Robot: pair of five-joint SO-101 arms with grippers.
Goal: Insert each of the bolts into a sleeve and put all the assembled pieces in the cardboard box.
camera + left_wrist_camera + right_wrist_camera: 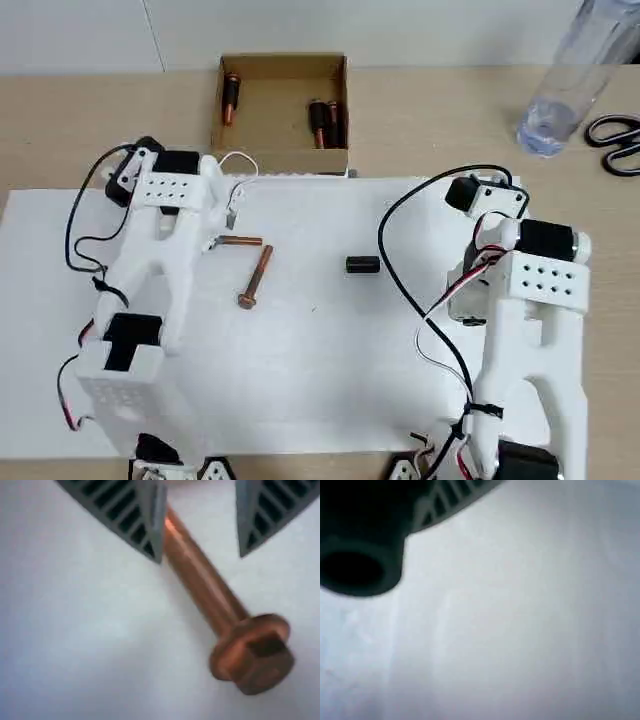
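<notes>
Two copper bolts lie on the white sheet [330,370]: one [240,241] by my left gripper [222,232], the other [255,277] slanted just below it. In the left wrist view my left gripper [200,555] is open, its fingers straddling a bolt's shank [200,580], hex head [255,655] pointing away. A loose black sleeve [362,265] lies mid-sheet. My right gripper [466,303] sits low at the sheet's right side, shut on another black sleeve [357,567], held off the sheet beside one ribbed finger [455,497]. The cardboard box [280,150] at the back holds three assembled pieces [320,122].
A clear plastic bottle [565,90] and black scissors [615,140] lie on the wooden table at the back right. Cables loop from both arms over the sheet, one [400,270] close to the loose sleeve.
</notes>
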